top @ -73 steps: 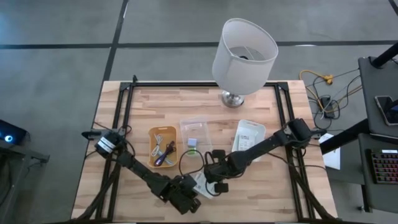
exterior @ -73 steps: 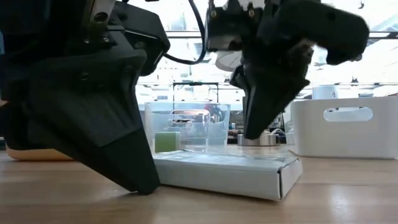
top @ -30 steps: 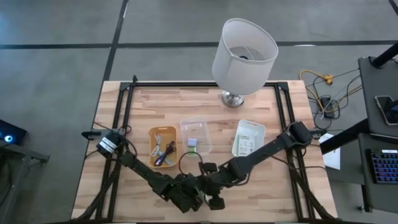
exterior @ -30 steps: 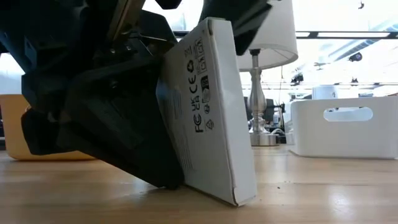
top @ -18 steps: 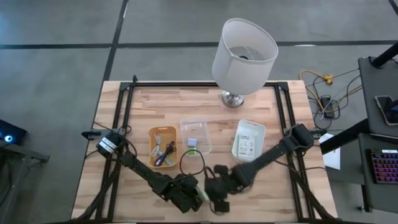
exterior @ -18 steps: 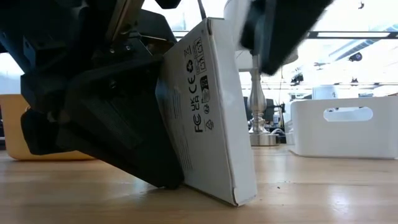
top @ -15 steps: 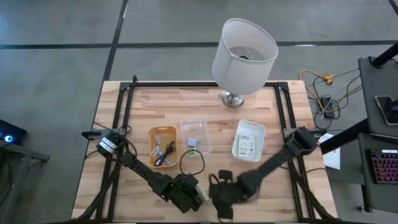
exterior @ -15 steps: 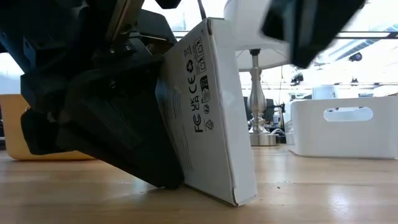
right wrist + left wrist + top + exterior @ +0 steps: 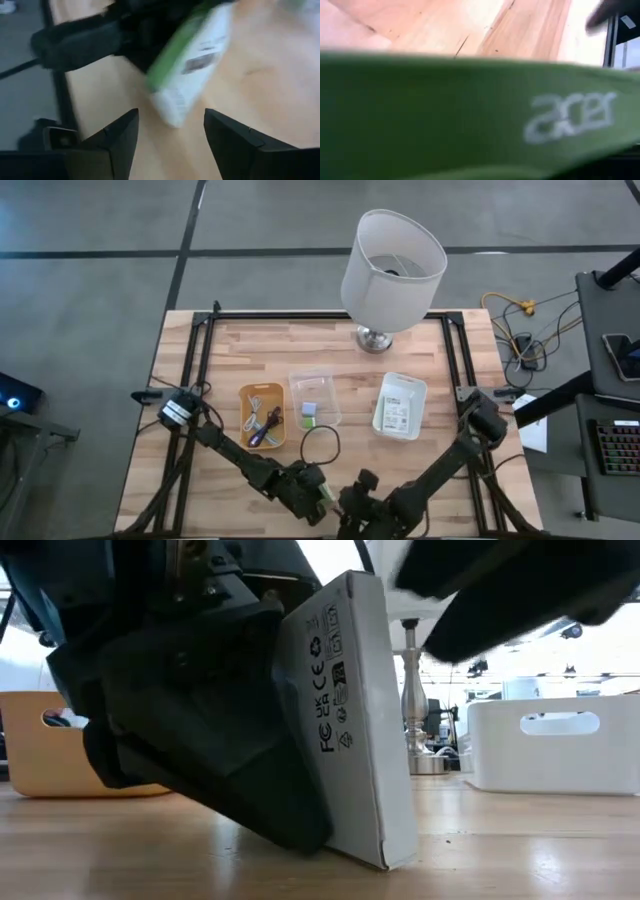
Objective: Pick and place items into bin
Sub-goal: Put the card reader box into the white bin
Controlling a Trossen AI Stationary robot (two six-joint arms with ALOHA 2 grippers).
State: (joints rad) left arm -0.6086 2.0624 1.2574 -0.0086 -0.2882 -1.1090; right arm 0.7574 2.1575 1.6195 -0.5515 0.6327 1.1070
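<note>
**Boxed item tipped on edge at the near side of the table**

Butcher-block planks are stretching across the table [image 9: 250, 360], with a white lamp [image 9: 392, 265] standing at the far edge and three bins sitting mid-table: an orange bin [image 9: 262, 416] holding cables and a purple-handled tool, a clear bin [image 9: 315, 395] with a small green block, and a white bin [image 9: 400, 405] with a printed card lying in it.

The left gripper [image 9: 312, 498] is sitting low at the near edge, pressing against a white-and-green box [image 9: 350, 720] that is standing tilted on one corner against the wood. The box seems to be leaning against its closed fingers, though the contact itself is buried behind dark housing, so I cannot tell how firmly it is propped. The right gripper [image 9: 170, 132] is hanging just beside it with its fingers spread apart and nothing between them.

Judging from that lean, the box is likely resting partly on its corner; if the support is shallow, lifting the arm could let it tip over and slap flat, or skid toward the table edge. The right arm, crossing close by, could also clip it.

Much is hidden: the left wrist view is filling with the green face of the box, and the right wrist view is smearing.
</note>
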